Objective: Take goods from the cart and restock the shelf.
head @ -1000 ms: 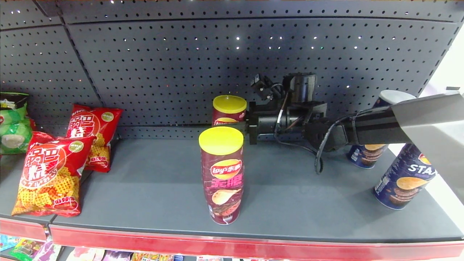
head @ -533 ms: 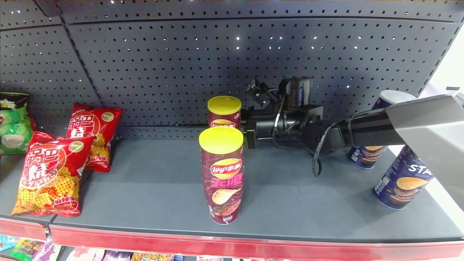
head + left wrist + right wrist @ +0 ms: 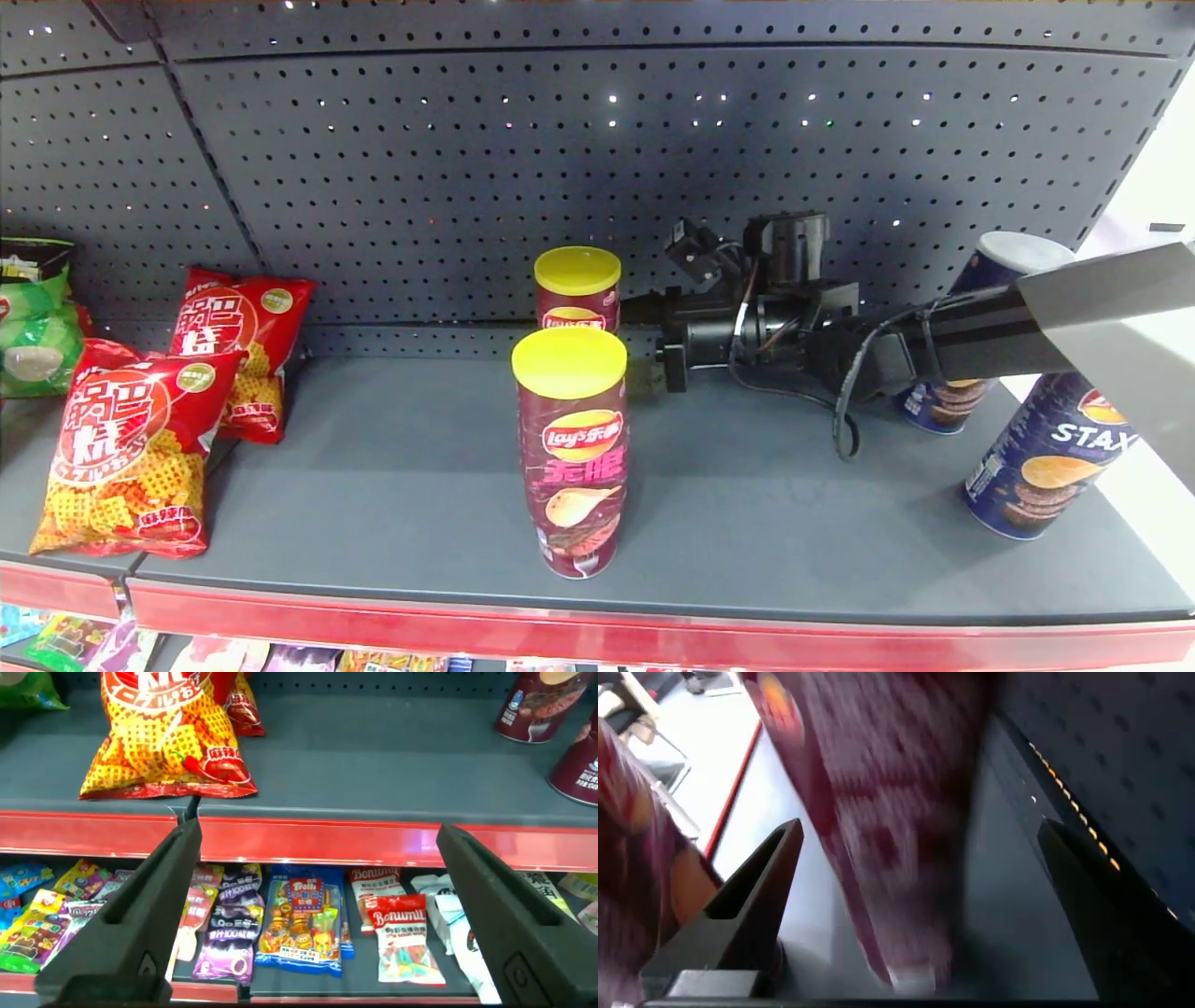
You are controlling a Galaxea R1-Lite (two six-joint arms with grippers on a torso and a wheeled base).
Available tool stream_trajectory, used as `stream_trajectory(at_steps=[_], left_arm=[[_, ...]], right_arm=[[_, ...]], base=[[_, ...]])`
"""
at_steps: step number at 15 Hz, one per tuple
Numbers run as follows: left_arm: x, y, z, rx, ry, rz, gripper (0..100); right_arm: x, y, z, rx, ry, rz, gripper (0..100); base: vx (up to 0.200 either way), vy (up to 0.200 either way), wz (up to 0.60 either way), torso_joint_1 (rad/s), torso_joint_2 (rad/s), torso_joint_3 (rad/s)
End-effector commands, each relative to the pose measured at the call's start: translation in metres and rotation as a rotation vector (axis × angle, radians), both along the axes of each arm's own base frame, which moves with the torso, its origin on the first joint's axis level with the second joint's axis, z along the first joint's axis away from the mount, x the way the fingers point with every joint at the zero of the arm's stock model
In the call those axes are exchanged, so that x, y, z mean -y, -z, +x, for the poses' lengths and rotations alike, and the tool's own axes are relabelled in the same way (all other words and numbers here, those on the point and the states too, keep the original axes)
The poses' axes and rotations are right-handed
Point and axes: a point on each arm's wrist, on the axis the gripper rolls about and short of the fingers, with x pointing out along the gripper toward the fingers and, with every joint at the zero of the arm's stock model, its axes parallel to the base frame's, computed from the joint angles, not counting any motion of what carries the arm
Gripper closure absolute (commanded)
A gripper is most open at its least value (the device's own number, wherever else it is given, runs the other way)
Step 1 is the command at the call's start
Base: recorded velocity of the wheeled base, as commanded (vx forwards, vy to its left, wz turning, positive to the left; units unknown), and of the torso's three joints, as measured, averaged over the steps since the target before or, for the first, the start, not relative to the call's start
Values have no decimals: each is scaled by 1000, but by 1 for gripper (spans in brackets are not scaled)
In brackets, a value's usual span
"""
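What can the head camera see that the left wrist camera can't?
Only the head view: the right gripper, open, and the cans' yellow lids. Only the left wrist view: the left gripper, open, low in front of the shelf. Both: the red bag lying at the front and the red shelf edge.

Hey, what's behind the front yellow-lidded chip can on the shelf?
A second yellow-lidded can stands behind it, close to the pegboard back wall. The front can covers its lower part, so its base is hidden. The right hand sits open beside it.
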Motion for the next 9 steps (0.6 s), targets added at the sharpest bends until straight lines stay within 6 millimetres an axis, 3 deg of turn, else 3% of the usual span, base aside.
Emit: stream_trajectory(at_steps=[1,5,9], left_arm=[[0,0,0,-2,0,-1,0],[0,0,0,-2,0,-1,0],[0,0,0,-2,0,-1,0]], right_arm=[[29,-2,-10,-17,46,-19,0],[81,5,-31,-38,122,-63,0],[95,4,-55,-35,107,-73,0]], base=[[0,0,0,0,0,0],[0,0,0,0,0,0],[0,0,0,0,0,0]])
